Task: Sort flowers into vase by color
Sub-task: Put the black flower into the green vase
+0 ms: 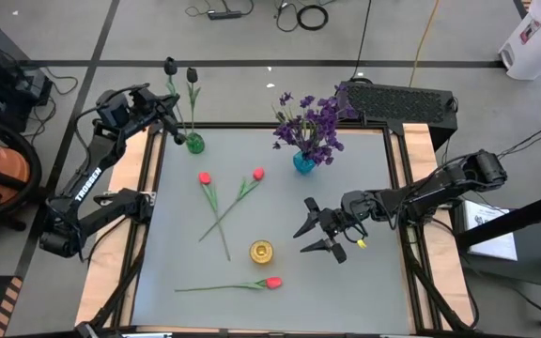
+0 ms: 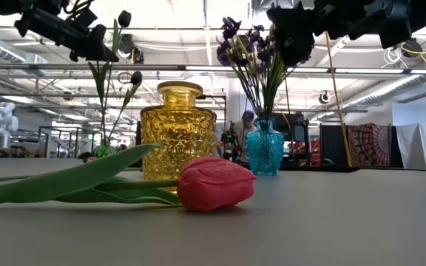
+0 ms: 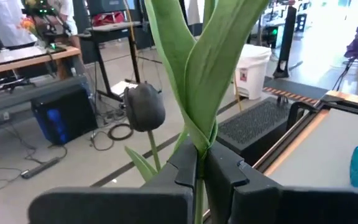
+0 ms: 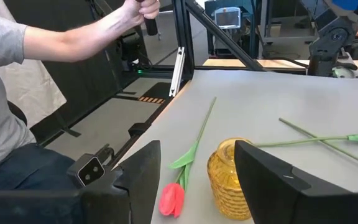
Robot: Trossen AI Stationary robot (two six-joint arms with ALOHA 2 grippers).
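Pinching a dark tulip's stem (image 3: 199,155) over the green vase (image 1: 194,143) at the far left, your left hand (image 3: 201,167) is pressed together. Your right hand (image 1: 324,235) hangs spread beside the yellow vase (image 1: 261,251), with three red tulips (image 1: 270,282) lying on the surface (image 1: 364,291).

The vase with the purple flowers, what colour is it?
The vase is blue-green, like teal glass. The low view shows it best.

A red tulip (image 2: 214,184) lies on the table (image 2: 331,222) in front of a yellow glass vase (image 2: 178,133). Behind stands a blue vase (image 2: 264,148) with purple flowers (image 2: 246,44)
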